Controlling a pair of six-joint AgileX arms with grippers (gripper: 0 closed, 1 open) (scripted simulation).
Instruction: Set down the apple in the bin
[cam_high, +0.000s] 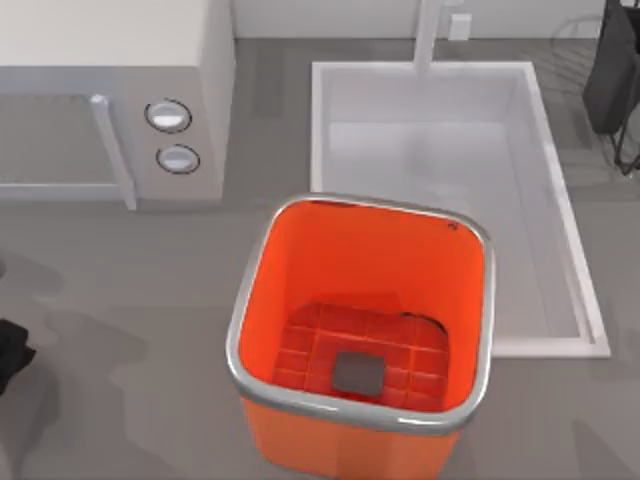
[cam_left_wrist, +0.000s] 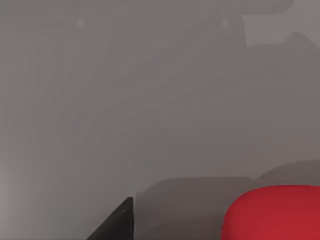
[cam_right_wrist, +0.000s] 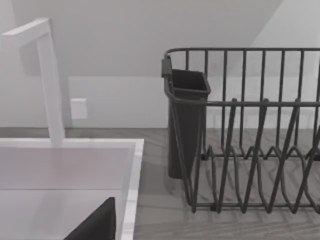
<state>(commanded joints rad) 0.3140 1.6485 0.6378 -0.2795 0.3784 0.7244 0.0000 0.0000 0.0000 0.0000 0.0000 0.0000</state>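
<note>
Beside the white sink (cam_high: 560, 200), a glossy orange square bin (cam_high: 290, 270).

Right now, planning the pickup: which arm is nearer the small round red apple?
Left. The apple lies close by the left arm, at the table's left edge; the right arm is beside the white rectangular sink and dark wire rack.

The left arm (cam_high: 10, 355) sits at the far left side of the table (cam_high: 130, 300), toward the near end, as a small dark mass cut off by the frame. The wire rack (cam_high: 615, 70) is at the far right corner, dark and upright, also partly cut off. In each wrist view a dark wedge pokes in at the lower edge, probably part of the left gripper (cam_left_wrist: 117, 225) and right gripper (cam_right_wrist: 95, 225).
</note>
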